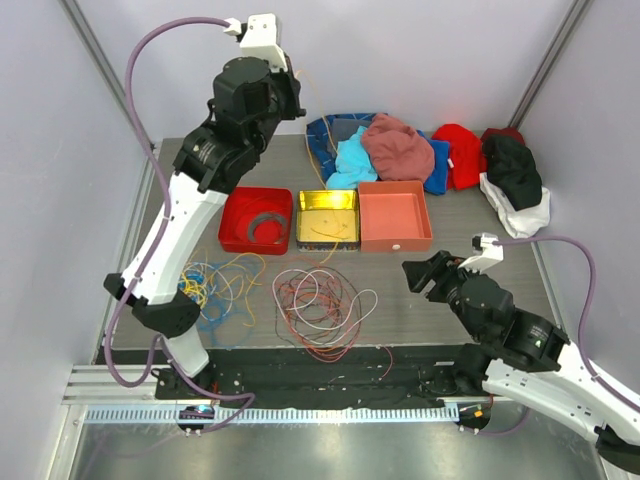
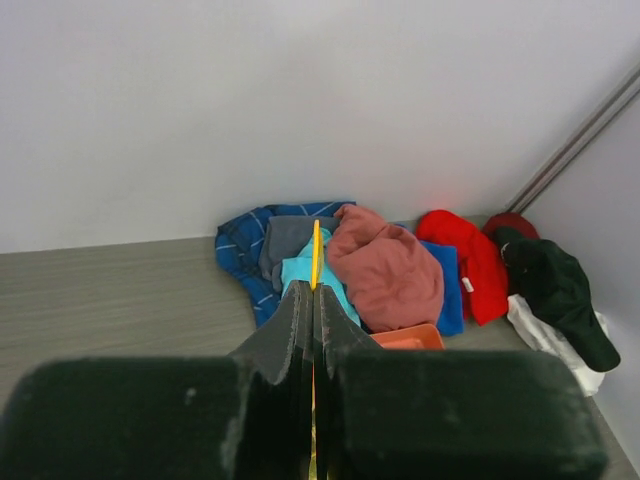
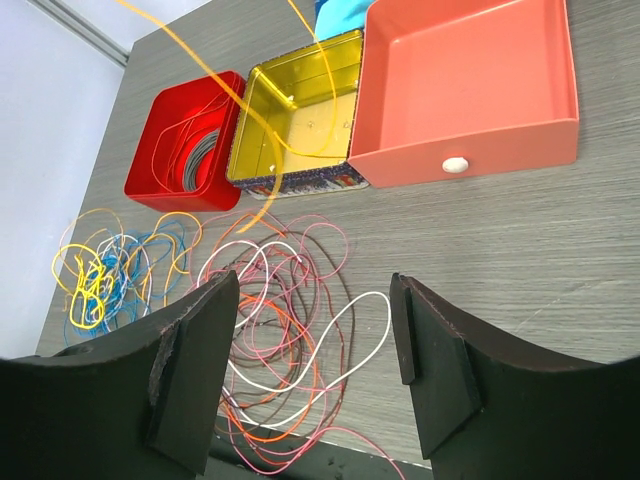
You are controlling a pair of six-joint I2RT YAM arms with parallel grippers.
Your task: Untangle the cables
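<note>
cables (image 1: 320,300): thin wires in loose overlapping loops, lying in two tangles on the near half of the surface (image 1: 400,320), in front of the trays.
middle tangle (image 3: 290,320): red, pink, orange and white loops, just in front of the yellow tray (image 1: 327,193).
left tangle (image 1: 215,290): yellow, blue and orange loops with some white, beside the left arm.
lifted cable (image 2: 315,250): one yellow-orange wire running up from the yellow tray.
grey coil (image 3: 198,160): inside the red tray (image 1: 230,235), with a thin orange loop.
left claw (image 2: 313,292): high up, pinched tight on the lifted cable.
right claw (image 3: 315,290): fingers spread wide, holding nothing, aimed at the middle tangle.
salmon tray (image 1: 395,215): beside the yellow tray.
clothes (image 1: 400,150): heaped behind the trays.
</note>
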